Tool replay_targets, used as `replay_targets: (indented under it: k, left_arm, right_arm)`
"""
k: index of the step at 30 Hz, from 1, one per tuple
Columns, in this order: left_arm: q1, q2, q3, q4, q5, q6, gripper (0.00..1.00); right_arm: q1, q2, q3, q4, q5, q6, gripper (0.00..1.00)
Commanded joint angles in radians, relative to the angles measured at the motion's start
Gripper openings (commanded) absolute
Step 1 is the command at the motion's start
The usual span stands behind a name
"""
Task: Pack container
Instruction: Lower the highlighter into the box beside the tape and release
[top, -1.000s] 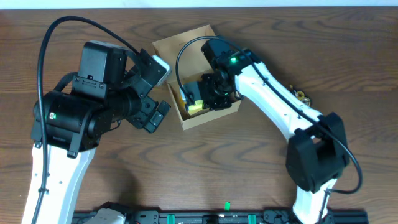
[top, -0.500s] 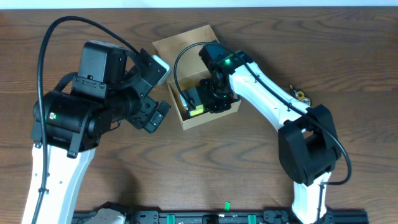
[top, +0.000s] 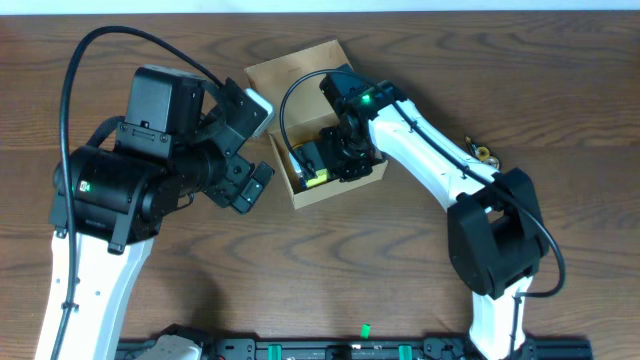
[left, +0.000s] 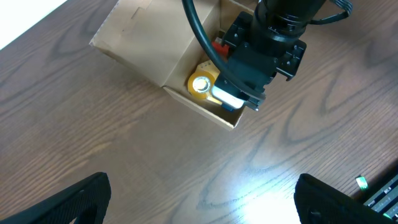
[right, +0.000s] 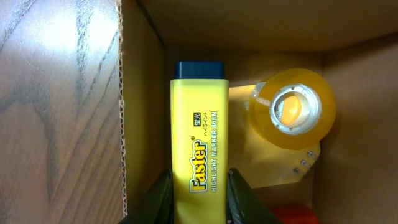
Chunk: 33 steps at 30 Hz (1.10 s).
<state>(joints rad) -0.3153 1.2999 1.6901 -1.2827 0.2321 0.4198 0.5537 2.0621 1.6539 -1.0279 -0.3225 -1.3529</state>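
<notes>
We are clamping a yellow highlighter (right: 198, 124) between the narrowly parted jaws of our right tool (right: 199, 196), down inside the container (top: 295, 72) at the overhead view's upper centre, beside a tape roll (right: 292, 109). Our left tool (top: 266, 143) is gaping wide and empty just left of the container.

A dark brown wood-grain counter (top: 350, 250) fills much of the overhead and left wrist views. Along its far edge runs a pale, whitish strip (top: 320, 5). A black rail (top: 330, 350) with small green marks lines the near edge. Bright overhead light leaves a glare patch (left: 249, 199) on the wood.
</notes>
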Motion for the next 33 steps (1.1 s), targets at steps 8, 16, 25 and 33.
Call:
replay_targets:
  k: [8,16,25,33]
  left_arm:
    - [0.001,0.001,0.016,-0.003,-0.006,0.006,0.95]
    - [0.001,0.001,0.016,-0.003,-0.006,0.006,0.95]
    - [0.001,0.001,0.016,-0.003,-0.006,0.006,0.95]
    - [0.001,0.001,0.016,-0.003,-0.006,0.006,0.95]
  right_arm:
    - [0.009,0.045,-0.002,0.025,-0.018,-0.017,0.01]
    - [0.009,0.075,-0.003,0.069,-0.018,-0.017,0.01]
    - [0.009,0.084,-0.018,0.090,-0.019,-0.017,0.01]
    - [0.009,0.092,-0.035,0.103,-0.019,-0.017,0.01]
